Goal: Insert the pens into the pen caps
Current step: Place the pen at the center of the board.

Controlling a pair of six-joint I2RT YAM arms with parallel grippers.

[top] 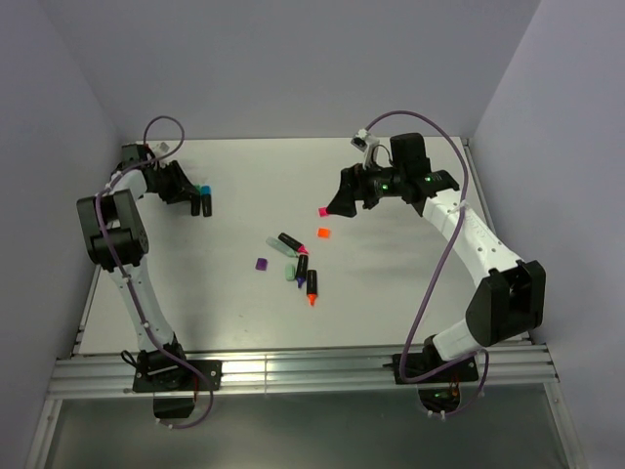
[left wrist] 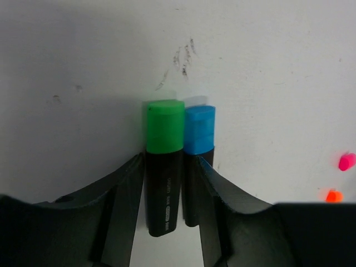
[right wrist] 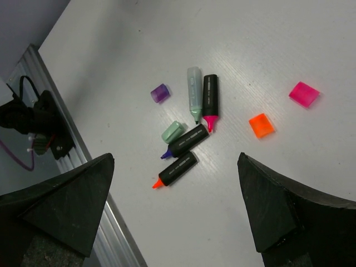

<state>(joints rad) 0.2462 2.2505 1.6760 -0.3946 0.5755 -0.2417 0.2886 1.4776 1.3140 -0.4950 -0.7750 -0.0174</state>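
Two capped pens lie side by side at the far left of the table, one with a green cap [left wrist: 165,125] and one with a blue cap [left wrist: 199,129]. My left gripper [left wrist: 171,161] [top: 200,200] is open, one finger on either side of the green-capped pen. Mid-table lie uncapped black pens: a pink-tipped one [right wrist: 210,100], a purple-tipped one [right wrist: 186,142] and an orange-tipped one [right wrist: 178,168] [top: 312,286]. Loose caps lie around them: purple [right wrist: 159,93] [top: 261,264], orange [right wrist: 261,125] [top: 323,233] and pink [right wrist: 304,93] [top: 322,210]. My right gripper [right wrist: 175,206] [top: 335,203] hovers wide open and empty above the pink cap.
A pale mint pen [right wrist: 194,92] and a mint cap [right wrist: 172,132] lie in the same cluster. A metal rail [top: 293,371] runs along the table's near edge. Grey walls close in on the left, back and right sides.
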